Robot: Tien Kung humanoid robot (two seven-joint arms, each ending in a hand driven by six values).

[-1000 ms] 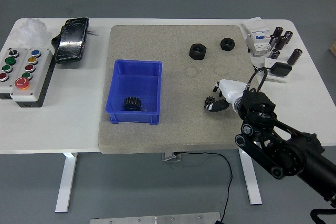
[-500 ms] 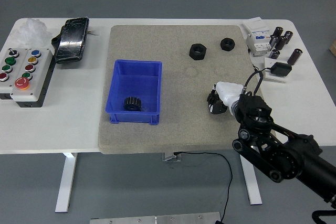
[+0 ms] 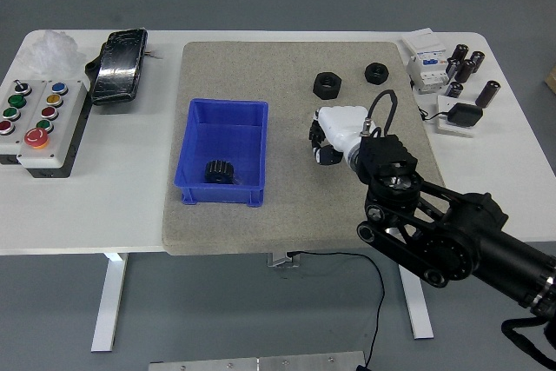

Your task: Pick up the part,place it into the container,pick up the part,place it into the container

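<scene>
Two black nut-shaped parts lie on the grey mat: a larger one (image 3: 327,84) and a smaller one (image 3: 376,71) to its right. A blue container (image 3: 228,116) stands on the mat's left half with a black gear (image 3: 216,171) inside it. My right hand (image 3: 319,147), white with dark fingertips, hovers over the mat just below the larger part and right of the container. Its fingers are loosely bent and hold a small black gear. The left arm is out of view.
A button box (image 3: 39,119) and a black device (image 3: 119,65) sit at the table's left. A white module (image 3: 424,69), several dark cylinders (image 3: 465,65) and a small black pad (image 3: 463,115) sit at the back right.
My right hand has moved left and away from me across the mat, from near the mat's right edge to just below the larger black part. It has picked up a small black gear from the mat. The two nut-shaped parts have not moved.
</scene>
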